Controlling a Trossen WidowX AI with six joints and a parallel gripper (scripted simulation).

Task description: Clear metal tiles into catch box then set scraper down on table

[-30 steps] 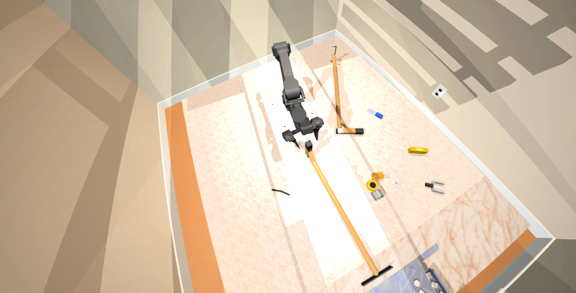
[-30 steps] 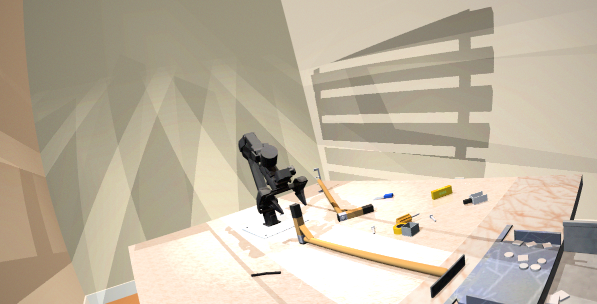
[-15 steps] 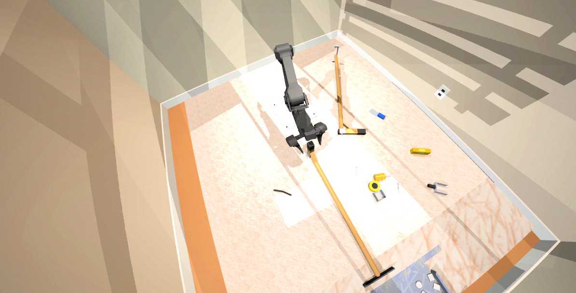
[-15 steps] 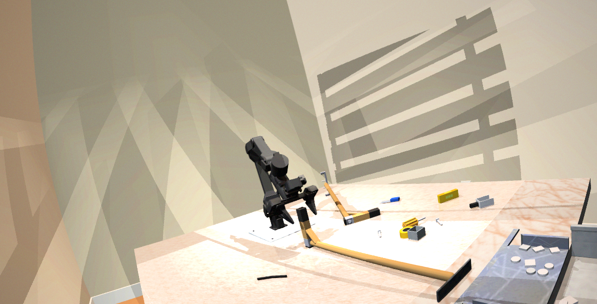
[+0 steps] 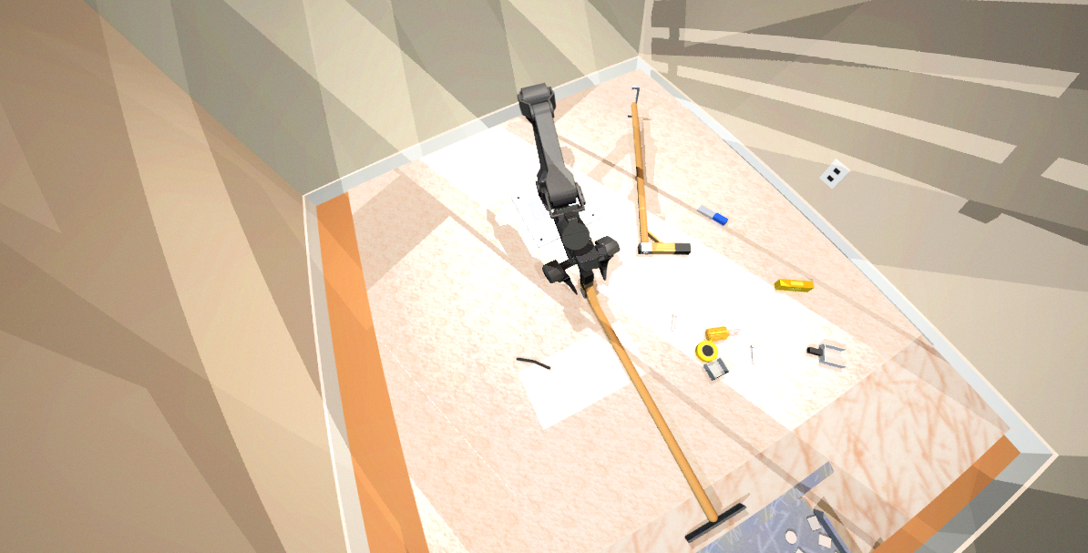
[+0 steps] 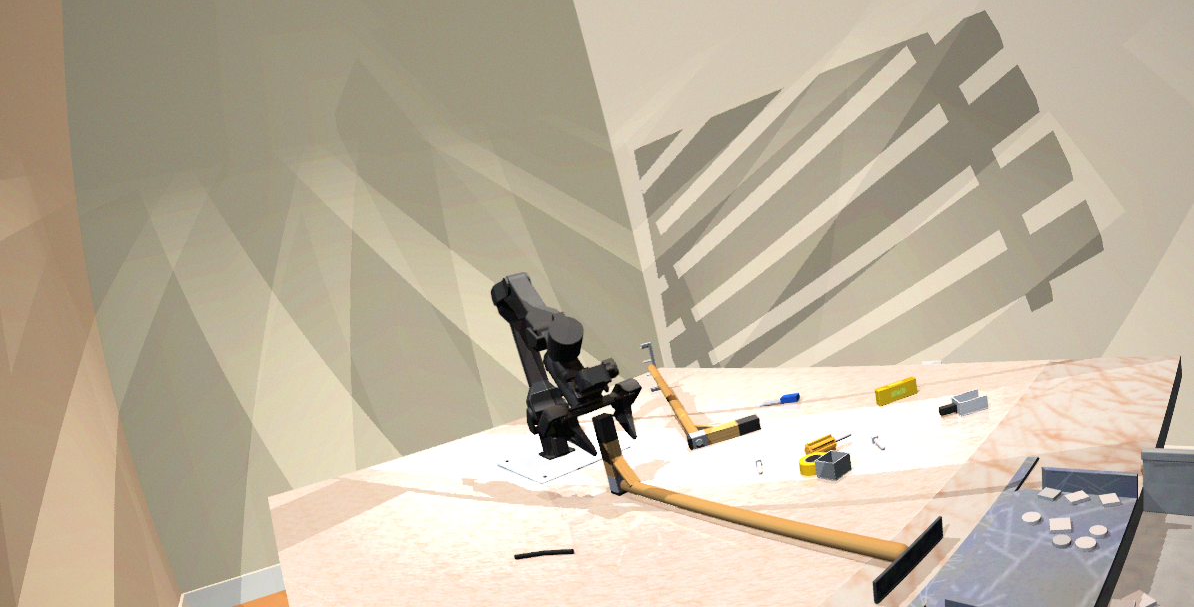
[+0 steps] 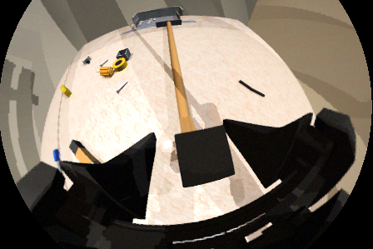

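Observation:
The long scraper [image 5: 661, 424] [image 6: 751, 516] [image 7: 178, 82] lies on the table, its wide black blade [image 5: 715, 523] [image 6: 908, 561] at the near edge of the steel plate [image 6: 994, 552]. Its black-topped grip [image 6: 604, 431] [image 7: 205, 156] stands up at the arm's end. My gripper [image 5: 590, 284] [image 6: 614, 444] [image 7: 190, 130] is open, its fingers either side of the grip with gaps showing in the wrist view. Several pale tiles [image 5: 791, 537] [image 6: 1060, 524] lie on the plate. The catch box [image 6: 1168, 477] is beyond it, partly out of frame, with pale pieces at the bottom edge.
A second long-handled tool [image 5: 640, 168] [image 6: 672, 402] with a hook lies beside the arm. A yellow tape [image 5: 707, 351], an orange screwdriver [image 5: 717, 332], a small grey box [image 5: 715, 369], a yellow level [image 5: 794, 285] and a blue-handled tool [image 5: 719, 219] lie on that side. A black strip [image 5: 532, 362] lies opposite.

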